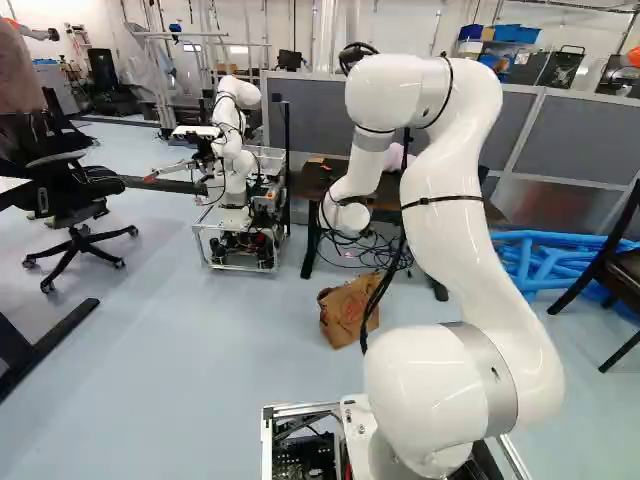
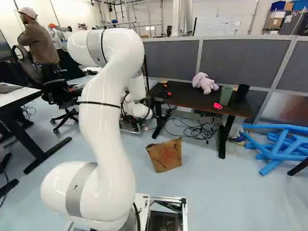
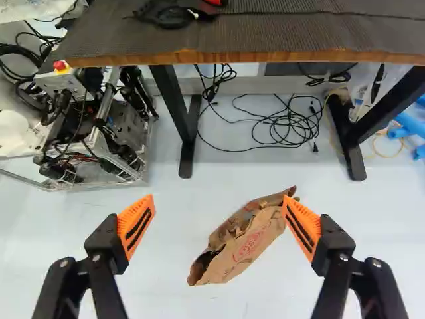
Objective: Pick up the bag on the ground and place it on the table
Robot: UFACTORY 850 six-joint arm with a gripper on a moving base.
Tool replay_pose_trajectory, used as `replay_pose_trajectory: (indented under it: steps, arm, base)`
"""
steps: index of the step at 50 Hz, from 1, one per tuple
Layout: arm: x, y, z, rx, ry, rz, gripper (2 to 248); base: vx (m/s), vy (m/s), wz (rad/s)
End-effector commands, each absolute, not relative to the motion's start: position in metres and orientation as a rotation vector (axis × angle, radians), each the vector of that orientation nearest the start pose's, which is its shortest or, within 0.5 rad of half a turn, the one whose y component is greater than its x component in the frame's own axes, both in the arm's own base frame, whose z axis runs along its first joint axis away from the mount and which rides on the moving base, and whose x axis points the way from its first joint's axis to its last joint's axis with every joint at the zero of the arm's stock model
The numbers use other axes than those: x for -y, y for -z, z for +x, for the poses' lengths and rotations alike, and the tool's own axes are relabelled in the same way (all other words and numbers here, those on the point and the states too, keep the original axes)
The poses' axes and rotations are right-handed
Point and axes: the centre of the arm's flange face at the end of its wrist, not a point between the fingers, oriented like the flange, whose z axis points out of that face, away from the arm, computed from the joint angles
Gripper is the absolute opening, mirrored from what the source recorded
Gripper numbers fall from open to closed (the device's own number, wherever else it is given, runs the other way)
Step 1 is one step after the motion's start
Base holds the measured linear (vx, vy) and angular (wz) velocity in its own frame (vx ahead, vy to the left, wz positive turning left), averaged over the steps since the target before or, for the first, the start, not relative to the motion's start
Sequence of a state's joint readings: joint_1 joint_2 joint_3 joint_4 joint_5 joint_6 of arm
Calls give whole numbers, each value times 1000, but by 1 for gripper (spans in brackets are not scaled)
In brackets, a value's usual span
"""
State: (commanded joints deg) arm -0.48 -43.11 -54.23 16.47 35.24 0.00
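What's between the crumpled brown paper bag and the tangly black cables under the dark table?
Just a strip of pale floor lies between the bag and the cables; the wrist view shows it.

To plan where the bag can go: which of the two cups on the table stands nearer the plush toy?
The green cup; the black cup stands farther from the plush toy.

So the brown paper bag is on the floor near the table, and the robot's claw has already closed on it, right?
Not closed: the wrist view shows the gripper open, its orange-padded fingers wide apart. The brown paper bag is indeed on the floor near the table.
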Motion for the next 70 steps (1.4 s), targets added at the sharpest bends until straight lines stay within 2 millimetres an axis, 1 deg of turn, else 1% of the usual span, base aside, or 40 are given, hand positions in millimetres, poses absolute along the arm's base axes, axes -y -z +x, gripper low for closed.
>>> replay_pose_trajectory:
  steps: [7,12,35,45,70]
  arm:
    - [20,-185,570,-503,1216,-2924,247]
    - [21,-176,573,-532,1185,-2932,247]
    - [22,-140,573,-669,1020,-2973,247]
    - [23,-125,575,-719,978,-2979,247]
    - [28,-84,598,-817,900,-2975,247]
  base:
    - [0,0,0]
    - [0,0,0]
    - [0,0,0]
    - [0,0,0]
    - [0,0,0]
